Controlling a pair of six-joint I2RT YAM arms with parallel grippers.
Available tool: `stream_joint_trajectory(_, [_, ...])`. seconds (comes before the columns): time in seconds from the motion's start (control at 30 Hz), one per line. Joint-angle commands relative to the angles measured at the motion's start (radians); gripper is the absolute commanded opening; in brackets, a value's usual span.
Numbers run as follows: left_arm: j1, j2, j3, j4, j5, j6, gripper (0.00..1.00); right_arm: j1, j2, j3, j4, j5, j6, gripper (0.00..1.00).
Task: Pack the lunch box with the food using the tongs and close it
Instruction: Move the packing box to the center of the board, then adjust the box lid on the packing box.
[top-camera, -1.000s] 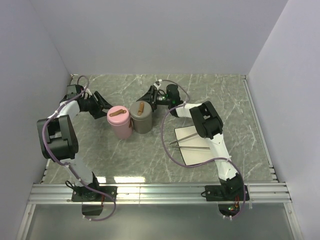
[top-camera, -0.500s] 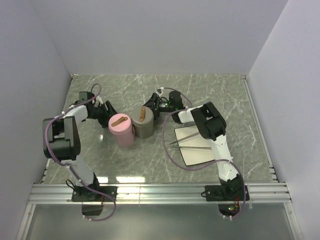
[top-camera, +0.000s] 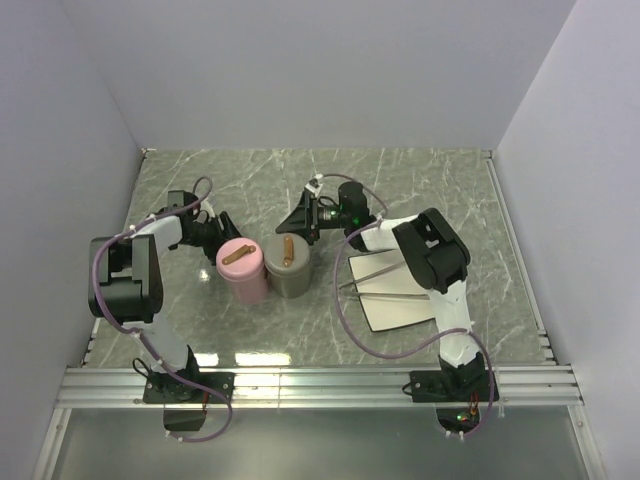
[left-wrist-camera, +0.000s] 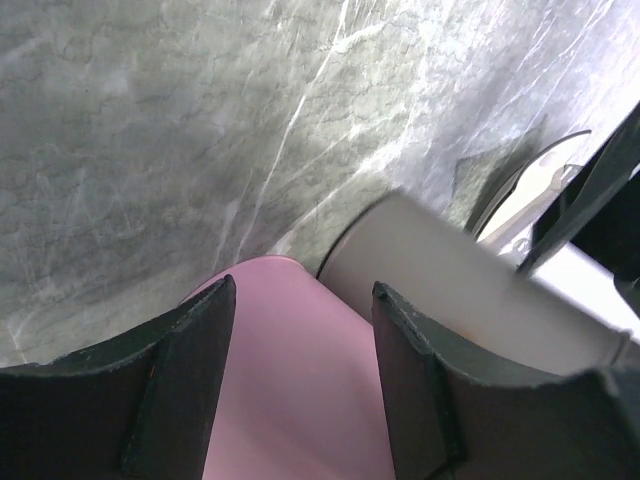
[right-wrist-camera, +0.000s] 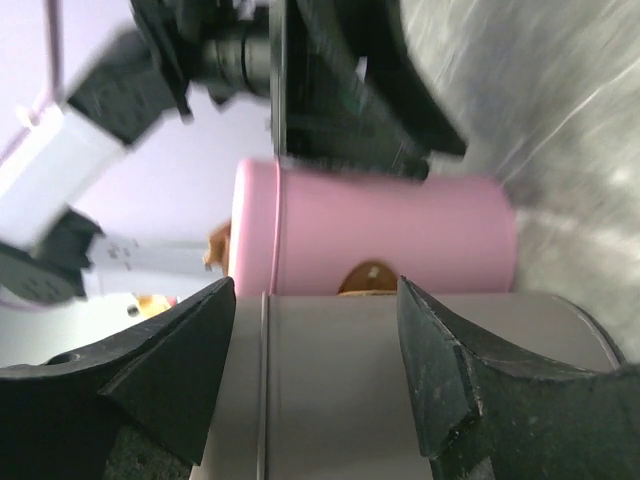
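The lunch box shows as two upright cylinders side by side, a pink one (top-camera: 243, 270) and a grey one (top-camera: 289, 272), each with a brown strap on its lid. My left gripper (top-camera: 226, 240) reaches in from the left, its jaws closed on the pink cylinder (left-wrist-camera: 290, 380). From the far right my right gripper (top-camera: 299, 226) is against the back of the grey cylinder (right-wrist-camera: 340, 390), its jaws part open. The silver tongs (top-camera: 382, 290) lie on a white plate (top-camera: 400, 310) to the right. The food is hidden. A brown oval spot (right-wrist-camera: 368, 278) sits between the cylinders; I cannot tell what it is.
The marble tabletop (top-camera: 420, 190) is walled on the left, back and right. An aluminium rail (top-camera: 320, 385) runs along the near edge by the arm bases. The right arm's purple cable (top-camera: 340, 310) loops beside the plate.
Both cylinders have slid toward the near edge, each with its gripper beside it. The right jaws have narrowed a little. Tongs and plate have not moved.
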Motion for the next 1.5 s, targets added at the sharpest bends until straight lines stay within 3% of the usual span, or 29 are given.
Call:
stream_joint_trajectory(0.0, [-0.008, -0.034, -0.001, -0.004, 0.042, 0.015, 0.62, 0.051, -0.090, -0.047, -0.048, -0.064, -0.113, 0.72])
stream_joint_trajectory(0.33, [-0.058, -0.058, -0.008, -0.016, 0.048, 0.036, 0.62, 0.049, -0.144, -0.111, -0.151, -0.053, -0.204, 0.72])
stream_joint_trajectory(0.67, [-0.068, -0.075, -0.061, -0.007, -0.004, 0.026, 0.63, -0.048, -0.198, 0.007, -0.347, -0.016, -0.363, 0.73])
stream_joint_trajectory(0.77, [-0.055, -0.078, -0.006, 0.016, -0.041, 0.023, 0.65, -0.064, -0.245, 0.054, -0.471, 0.001, -0.478, 0.73])
stream_joint_trajectory(0.93, [0.033, -0.065, 0.196, -0.018, -0.130, 0.093, 0.70, -0.078, -0.340, 0.171, -0.853, 0.051, -0.825, 0.75])
stream_joint_trajectory(1.07, [0.131, -0.087, 0.397, -0.072, -0.069, 0.269, 0.73, -0.078, -0.451, 0.283, -1.198, 0.100, -1.108, 0.80])
stream_joint_trajectory(1.17, [0.199, -0.162, 0.440, -0.087, 0.095, 0.435, 0.80, -0.069, -0.521, 0.311, -1.336, 0.134, -1.267, 0.82])
stream_joint_trajectory(1.23, [0.221, -0.206, 0.454, -0.140, 0.213, 0.620, 0.84, -0.061, -0.586, 0.297, -1.370, 0.166, -1.383, 0.84])
stream_joint_trajectory(1.37, [0.259, -0.321, 0.445, -0.268, 0.362, 0.832, 0.85, 0.038, -0.672, 0.248, -1.444, 0.319, -1.544, 0.84])
stream_joint_trajectory(1.4, [0.262, -0.339, 0.439, -0.377, 0.400, 0.898, 0.84, 0.067, -0.687, 0.237, -1.446, 0.358, -1.560, 0.84])
stream_joint_trajectory(1.47, [0.265, -0.391, 0.427, -0.507, 0.500, 1.184, 0.82, 0.128, -0.733, 0.182, -1.417, 0.456, -1.587, 0.82])
